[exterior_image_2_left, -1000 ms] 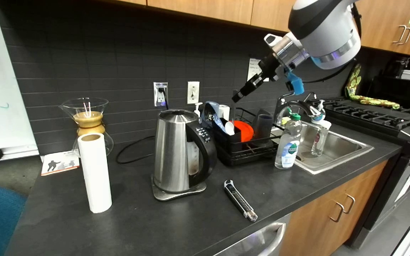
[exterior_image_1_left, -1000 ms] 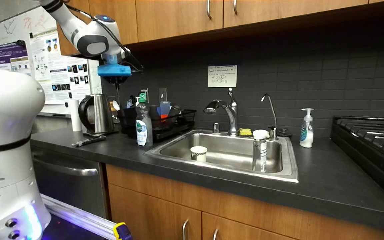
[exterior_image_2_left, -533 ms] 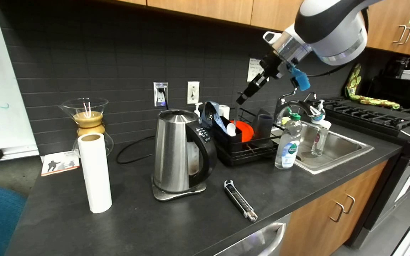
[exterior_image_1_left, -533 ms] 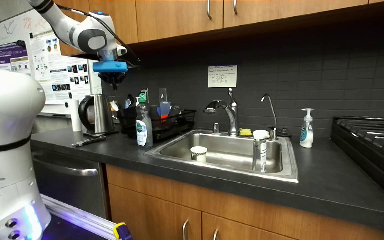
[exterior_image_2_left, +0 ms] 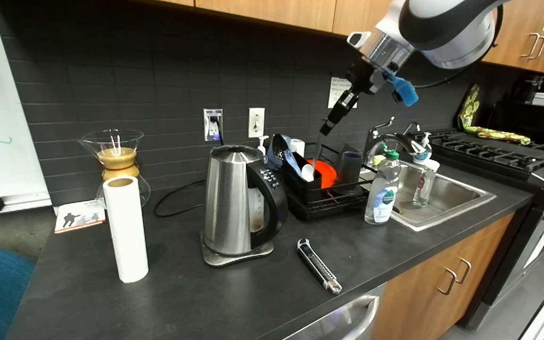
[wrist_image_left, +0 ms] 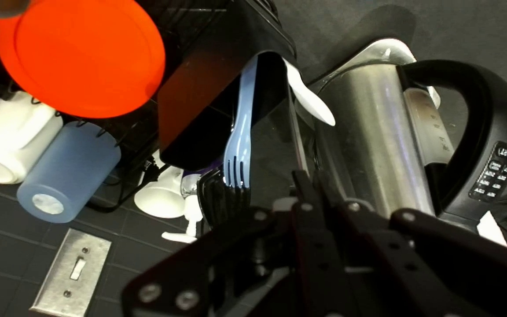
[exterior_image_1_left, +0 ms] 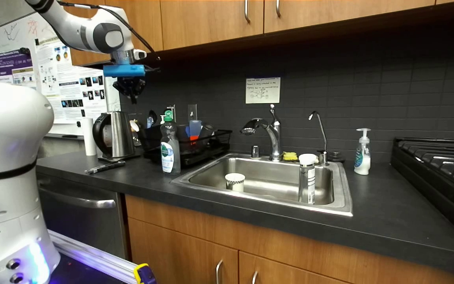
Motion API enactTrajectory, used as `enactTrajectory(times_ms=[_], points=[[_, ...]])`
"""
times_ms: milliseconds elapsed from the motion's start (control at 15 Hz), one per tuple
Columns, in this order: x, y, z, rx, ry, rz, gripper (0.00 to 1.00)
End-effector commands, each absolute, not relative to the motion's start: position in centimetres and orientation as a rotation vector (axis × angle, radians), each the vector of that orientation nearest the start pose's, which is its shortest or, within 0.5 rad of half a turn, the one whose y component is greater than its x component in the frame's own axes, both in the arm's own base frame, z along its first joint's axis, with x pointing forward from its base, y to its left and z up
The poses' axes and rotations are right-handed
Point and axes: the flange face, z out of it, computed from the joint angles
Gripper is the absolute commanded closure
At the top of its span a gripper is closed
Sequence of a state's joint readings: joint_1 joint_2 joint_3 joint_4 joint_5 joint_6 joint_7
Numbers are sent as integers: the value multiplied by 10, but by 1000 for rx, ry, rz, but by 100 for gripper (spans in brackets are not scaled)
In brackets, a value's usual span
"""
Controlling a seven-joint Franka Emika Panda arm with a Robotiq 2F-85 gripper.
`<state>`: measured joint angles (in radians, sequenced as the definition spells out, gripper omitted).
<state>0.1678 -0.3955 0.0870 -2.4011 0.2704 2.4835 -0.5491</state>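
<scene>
In the wrist view, a thin utensil (wrist_image_left: 298,134) is pinched in the gripper (wrist_image_left: 310,178), its far end at the black caddy (wrist_image_left: 205,88), whether inside I cannot tell. A blue fork (wrist_image_left: 244,119) stands in the caddy, the kettle (wrist_image_left: 372,136) beside it.

A kitchen: a steel sink (exterior_image_1_left: 266,189) sits in the counter (exterior_image_2_left: 182,302), a gas stove (exterior_image_1_left: 447,169) at one end. Past the opposite end, a whiteboard (exterior_image_1_left: 14,41) bearing posters (exterior_image_1_left: 73,85) suggests a lab or office.
</scene>
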Motion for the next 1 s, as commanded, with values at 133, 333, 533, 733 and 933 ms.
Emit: enactTrajectory(times_ms=[133,333,533,733,933], points=[[457,132,548,-2867,-830,-648,99],[459,139,555,-2893,-787,-578,99],[464,142,563,-2906,-746,-563,99],[464,143,575,-2934,-710,-565,99],[460,146,584,-2952,-671,-559,99]])
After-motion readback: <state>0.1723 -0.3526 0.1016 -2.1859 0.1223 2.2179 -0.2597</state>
